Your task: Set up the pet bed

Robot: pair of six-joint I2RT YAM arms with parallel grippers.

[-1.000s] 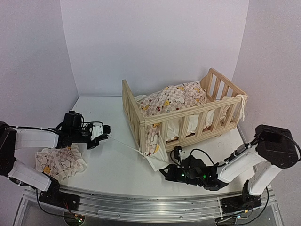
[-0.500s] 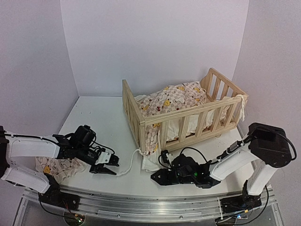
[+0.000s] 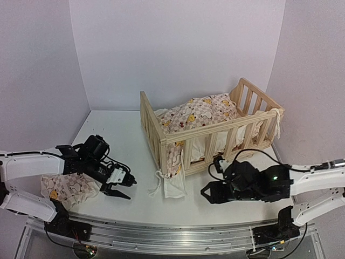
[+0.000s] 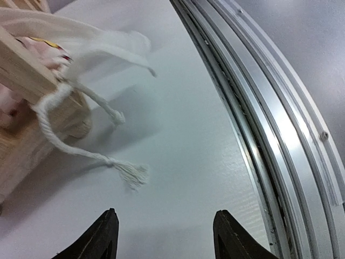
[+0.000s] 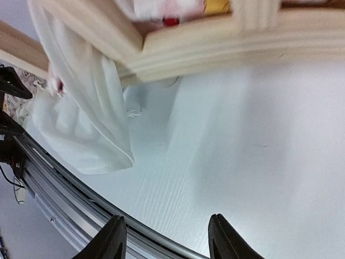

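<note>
The pet bed's pine frame [image 3: 237, 125] stands at the back right of the table. Its checked duck-print cushion [image 3: 197, 112] lies bunched inside and spills over the front left corner. A white ruffle [image 3: 173, 187] and tie strings [image 3: 156, 183] hang down to the table there. My left gripper [image 3: 119, 188] hovers low to the left of that corner, open and holding nothing. In the left wrist view a frayed string end [image 4: 132, 174] lies ahead of the left gripper [image 4: 167, 237]. My right gripper [image 3: 207, 193] is open and holding nothing in front of the bed. The right wrist view shows the ruffle [image 5: 91, 129] and rail [image 5: 226, 38] beyond the right gripper [image 5: 168, 237].
A small matching duck-print pillow [image 3: 67, 189] lies on the table at the front left, partly under my left arm. The metal mounting rail [image 3: 161, 229] runs along the near edge, close to both grippers. White walls close in the back and both sides.
Both grippers have opened. The string that was stretched taut from the bed's corner now lies slack beside it. My left gripper moved toward the front; my right gripper drew back to the right.
</note>
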